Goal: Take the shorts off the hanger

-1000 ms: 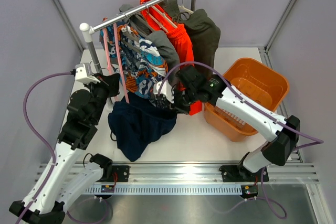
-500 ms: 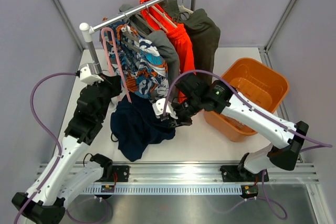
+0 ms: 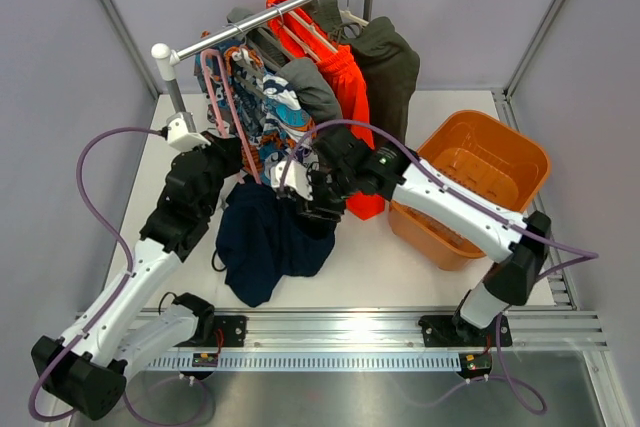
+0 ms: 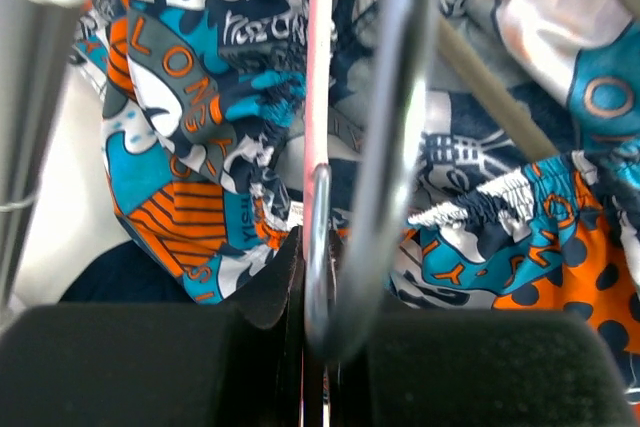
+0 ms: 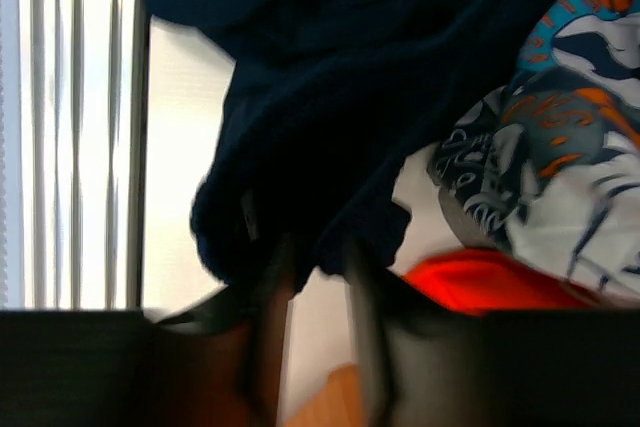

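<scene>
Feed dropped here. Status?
Left end effector shut on thin pale pink hanger. Right end effector open by dark navy fabric shorts, slumped on table. Patterned blue-orange shorts crowd hanger.

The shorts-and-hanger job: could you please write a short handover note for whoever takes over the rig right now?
Left tool: shut on the hanger, holding it up by the patterned shorts on the rack.
Right tool: jaws apart, tips at the upper edge of the shorts; no firm grip visible.
Shorts: heaped on the table below the hanger.
Done: the shorts seem mostly off the hanger.
Left: check the hanger's hidden lower end for caught fabric and free it if needed.
</scene>
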